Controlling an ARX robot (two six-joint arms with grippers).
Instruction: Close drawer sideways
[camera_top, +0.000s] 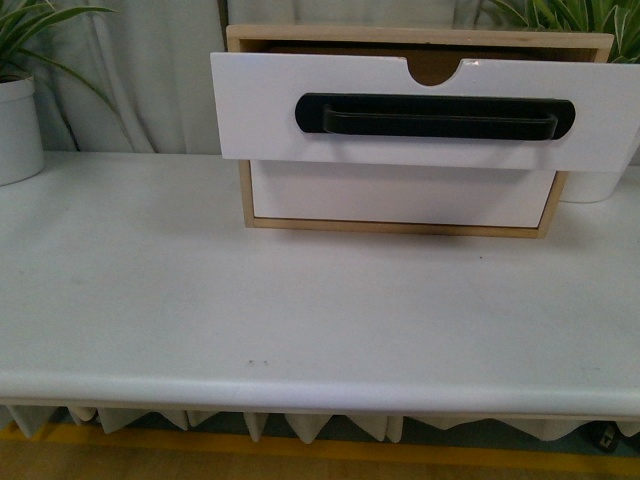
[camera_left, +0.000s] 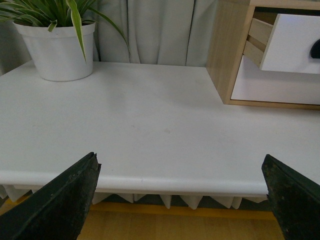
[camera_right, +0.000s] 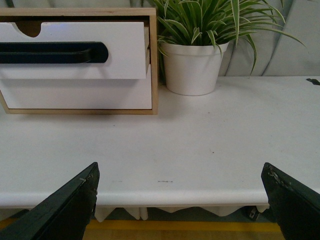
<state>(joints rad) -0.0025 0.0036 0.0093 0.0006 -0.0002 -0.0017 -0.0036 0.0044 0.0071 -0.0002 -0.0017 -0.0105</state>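
Observation:
The drawer (camera_top: 260, 110) is the upper one in a light wood cabinet (camera_top: 245, 205) at the back of the white table (camera_top: 300, 320). Its white front has a long black oval bar handle (camera_top: 435, 116) and a semicircular notch (camera_top: 433, 70), and it stands pulled out toward me. It also shows in the left wrist view (camera_left: 292, 47) and the right wrist view (camera_right: 120, 60). My left gripper (camera_left: 181, 165) and right gripper (camera_right: 180, 172) are both open and empty, hanging off the table's front edge, far from the drawer. Neither arm shows in the front view.
Below it a plain white drawer (camera_top: 400, 195) sits shut. A white plant pot (camera_top: 15, 130) stands back left of the cabinet; another plant pot (camera_right: 192, 67) stands close against its right side. A curtain hangs behind.

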